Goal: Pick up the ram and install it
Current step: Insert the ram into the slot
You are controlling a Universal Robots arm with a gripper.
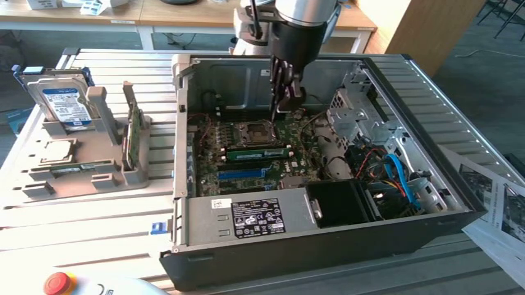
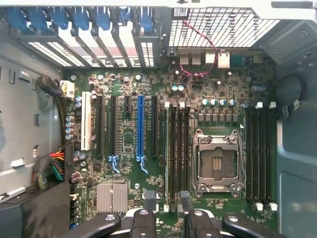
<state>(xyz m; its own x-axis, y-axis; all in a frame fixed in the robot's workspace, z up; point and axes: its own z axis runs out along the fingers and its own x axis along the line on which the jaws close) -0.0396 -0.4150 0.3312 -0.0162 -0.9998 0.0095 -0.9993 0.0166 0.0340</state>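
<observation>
**Honestly, the ram (image 1: 258,152) looks parked in its slot, with the gripper (image 1: 286,101) hanging open right over it**

So the gripper hangs inside the open PC case (image 1: 181,153), above the motherboard (image 2: 163,84), and it's let go. In the wrist view the two fingertips (image 2: 150,197) stand apart with nothing between them but board. It's not touching anything as far as I can see.

The bit that matters is that the ram is pretty much straight below the tool. It's standing on edge in the slot furthest from the CPU socket (image 2: 218,161) on that side. Its long axis runs away from the fingers, and its line passes right through the gap between them. That puts one finger off each flat face, so the jaws would close across its thin direction, not along its length. In the exterior view it's under the gripper and a little nearer that camera. It runs from the exterior view's left to its right, parallel to the neighbouring slots (image 2: 174,153).

Looks-wise it's a long, thin green stick with darker patches along its side. Edge-on from the wrist (image 2: 166,153) it's just a greyish line with white latches (image 2: 167,105) at the ends. It sits level, so my guess is it's seated, though I can't tell if the latches have clicked.

There's also a thin strip (image 1: 78,167) lying in the grey tray (image 1: 131,178), outside the case and well off to the side of the tool. Can't tell what that is.
</observation>
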